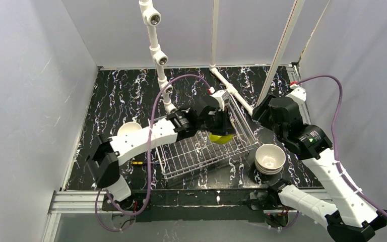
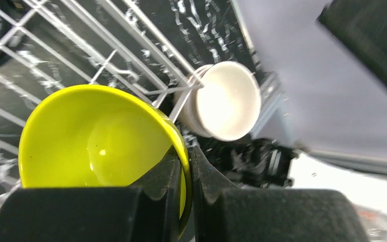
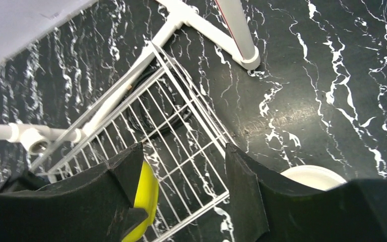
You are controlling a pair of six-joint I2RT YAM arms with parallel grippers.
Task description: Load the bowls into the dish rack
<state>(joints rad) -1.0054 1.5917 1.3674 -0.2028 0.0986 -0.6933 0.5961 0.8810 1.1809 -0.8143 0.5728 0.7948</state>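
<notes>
Left wrist view: we see the left gripper (image 2: 184,157) pinching the rim of the yellow-green bowl (image 2: 95,141), a grip hidden from above.
Top view: that bowl hangs over the far right of the dish rack (image 1: 191,154).
Right gripper (image 3: 182,156): fingers spread above the rack.

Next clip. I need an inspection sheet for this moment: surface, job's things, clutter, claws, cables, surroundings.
Surface: black marbled table; no spills seen.
Job's things: dish rack mid-table; yellow-green bowl held tilted at its far right end, no other bowl seen in it; stack of pale bowls right of the rack, count unclear; single white bowl on the left.
Clutter: small orange-yellow item by the left arm, too small to identify.
Claws: left claw shut on the yellow-green bowl's rim; right claw open, empty, above the rack's corner.
Cables: purple cables, one looping above each arm.
Surroundings: white pipe frame behind; grey walls.
</notes>
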